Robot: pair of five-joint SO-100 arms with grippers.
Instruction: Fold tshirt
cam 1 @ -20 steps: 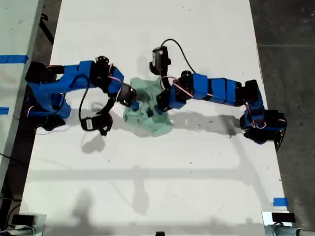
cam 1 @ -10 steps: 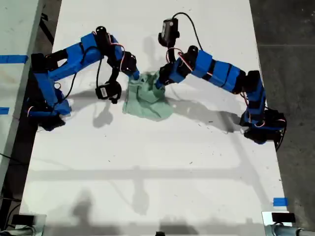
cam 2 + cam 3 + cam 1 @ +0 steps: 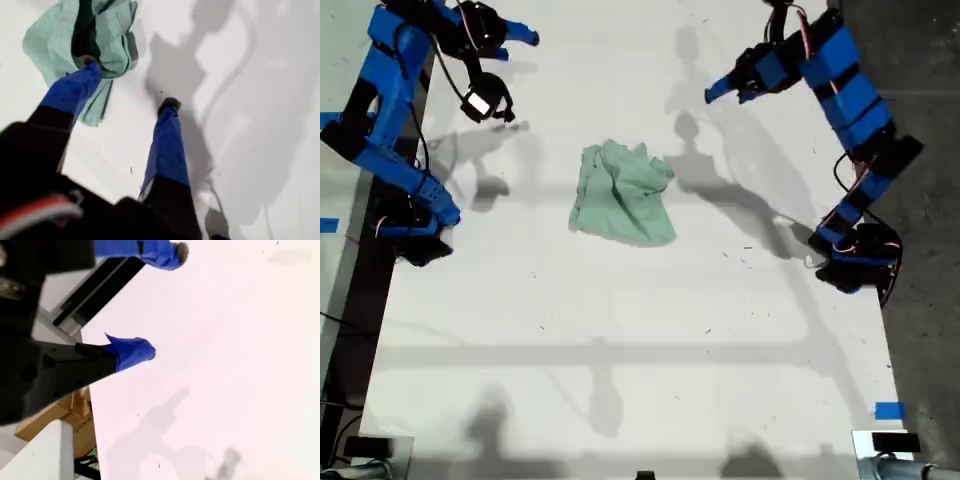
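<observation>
- Exterior view shows you the pale mint-green cloth tshirt [image 3: 623, 194] crumpled mid-way across the white table [image 3: 620, 350], both arms raised clear;
- my first gripper [image 3: 131, 82] gapes wide, empty, probably to regrasp;
- my second gripper [image 3: 162, 300] also gapes, over bare table.

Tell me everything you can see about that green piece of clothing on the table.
The tshirt is pale mint-green cloth, soft and thin-looking. It lies bunched in a rumpled heap, not spread flat, with creases and folded-over layers; sleeves and neckline cannot be made out. It sits on the white table, a little above the middle of the exterior view. Only the table touches it: both grippers are raised well away. The first wrist view shows it beyond my first gripper, whose jaws are open and hold nothing.
</observation>
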